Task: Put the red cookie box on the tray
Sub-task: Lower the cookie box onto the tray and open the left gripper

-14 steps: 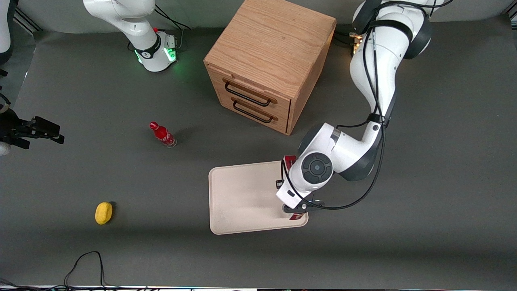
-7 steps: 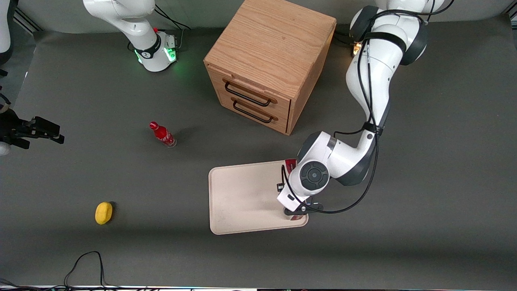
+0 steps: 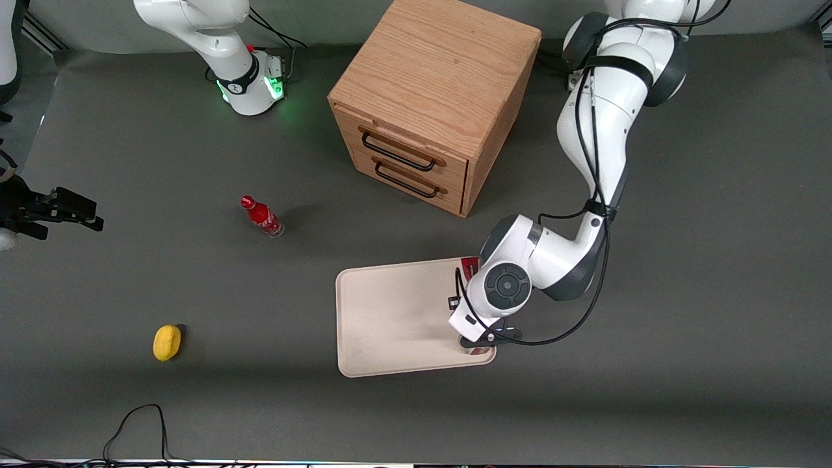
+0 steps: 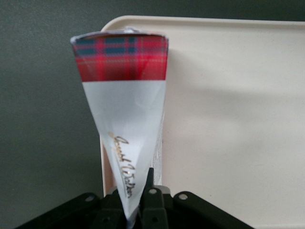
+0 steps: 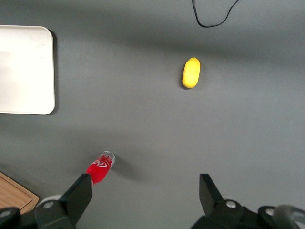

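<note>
We have the slim red-plaid cardboard cookie box (image 4: 123, 95) pinched between the closed fingers of our black two-finger tool (image 4: 143, 202), above the edge of the flat cream tray with rounded corners (image 3: 390, 318) toward the working arm's end of the table. We judge the carry done; lowering and release remain, and whether the box touches the tray is unclear.

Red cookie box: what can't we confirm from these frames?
- Front view: the arm's wrist covers most of the red cookie box and the gripper.
- Left wrist view: whether the box touches the tray is not visible.
- Barcode face: not visible.
</note>
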Available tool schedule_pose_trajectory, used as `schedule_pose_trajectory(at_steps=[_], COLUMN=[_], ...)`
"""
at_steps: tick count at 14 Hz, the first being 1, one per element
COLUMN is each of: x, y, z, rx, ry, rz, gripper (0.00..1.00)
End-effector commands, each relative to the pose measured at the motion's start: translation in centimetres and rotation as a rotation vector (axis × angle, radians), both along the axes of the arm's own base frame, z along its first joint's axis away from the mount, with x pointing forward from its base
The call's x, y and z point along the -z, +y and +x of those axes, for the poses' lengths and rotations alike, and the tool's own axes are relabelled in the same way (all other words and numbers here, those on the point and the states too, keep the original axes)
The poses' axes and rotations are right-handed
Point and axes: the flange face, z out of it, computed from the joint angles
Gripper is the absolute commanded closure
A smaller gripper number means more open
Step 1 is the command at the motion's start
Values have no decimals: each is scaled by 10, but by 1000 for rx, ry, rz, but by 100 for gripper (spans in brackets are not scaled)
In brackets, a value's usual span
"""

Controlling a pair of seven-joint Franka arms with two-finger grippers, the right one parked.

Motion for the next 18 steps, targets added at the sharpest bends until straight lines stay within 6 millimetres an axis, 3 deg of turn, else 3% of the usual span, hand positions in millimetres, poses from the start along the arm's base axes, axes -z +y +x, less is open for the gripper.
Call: schedule_pose_trajectory(at_steps=[1,9,11,14,15,18], x=[-7,-18,-41,-100,-118,-178], y=[2,3,7,31,47,126], z=[3,4,5,-5,-6,-22], rx=[-20,-20,-8,52,82,79], ry=[-20,-27,-40,-38,-40,-42], rz=[5,7,16,41,44,47], gripper=[0,0,0,0,0,0])
